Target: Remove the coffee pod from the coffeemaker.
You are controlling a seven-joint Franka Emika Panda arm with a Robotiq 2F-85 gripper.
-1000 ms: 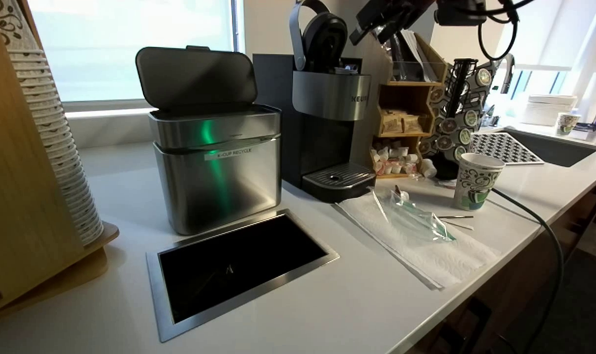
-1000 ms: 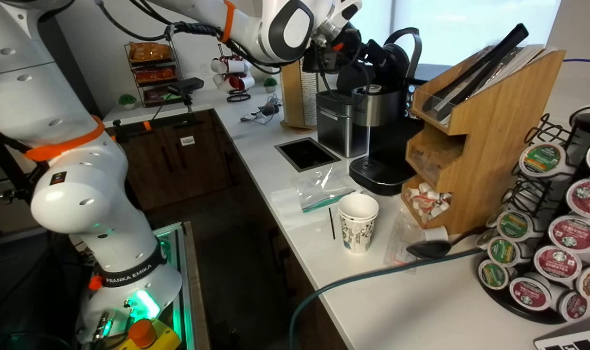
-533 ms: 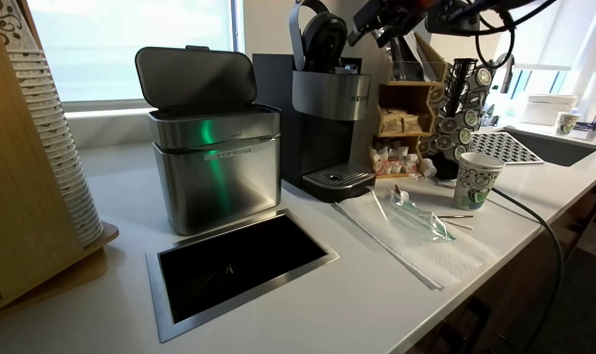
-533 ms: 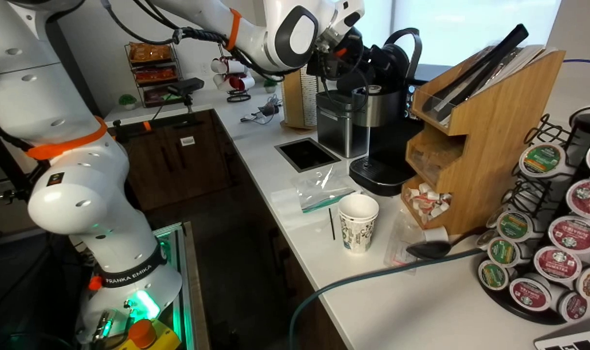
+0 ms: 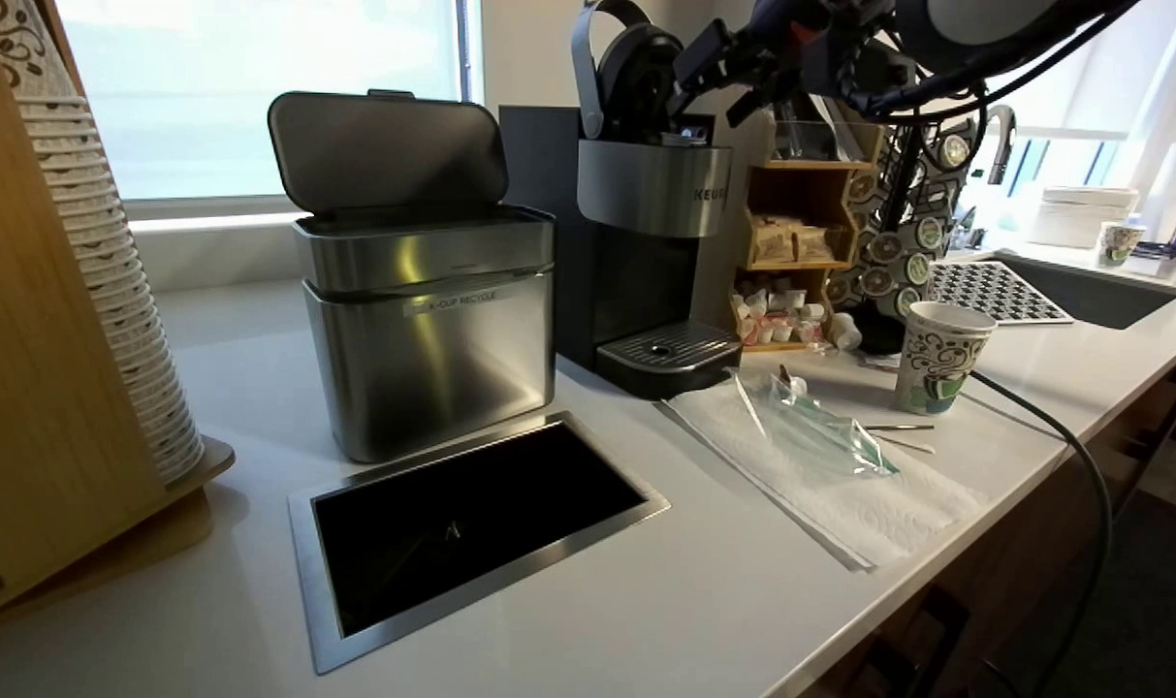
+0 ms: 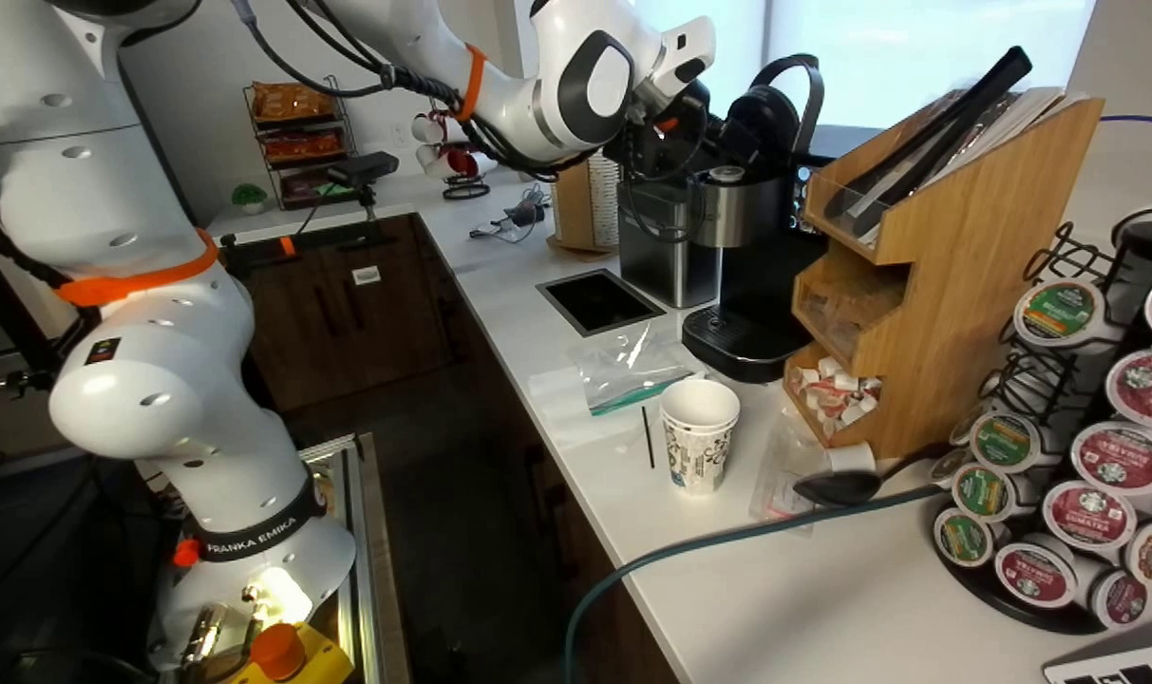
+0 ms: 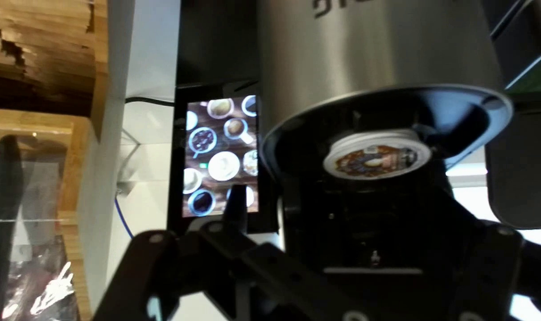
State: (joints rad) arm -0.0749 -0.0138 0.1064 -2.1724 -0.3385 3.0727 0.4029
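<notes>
The coffeemaker (image 5: 653, 189) stands against the wall with its black top and handle raised; it also shows in an exterior view (image 6: 748, 214). The coffee pod (image 7: 377, 158), white-rimmed with a brown printed lid, sits in the open holder at the machine's top. It also shows in an exterior view (image 6: 727, 174). My gripper (image 5: 708, 109) is open and empty, its fingers apart, just in front of the raised top and a little above the pod. In the wrist view one finger shows at the lower left; the other is lost in the dark.
A brushed-steel box (image 5: 432, 359) with a raised lid stands beside the coffeemaker. A wooden organizer (image 6: 989, 247) stands close on its other side. A paper cup (image 6: 699, 442), a plastic bag (image 6: 628, 366) and a pod rack (image 6: 1088, 437) stand or lie on the counter.
My gripper has moved lower and closer to the coffeemaker's raised top. The light at the robot's base has turned from green to yellow-white. The pod has not moved.
</notes>
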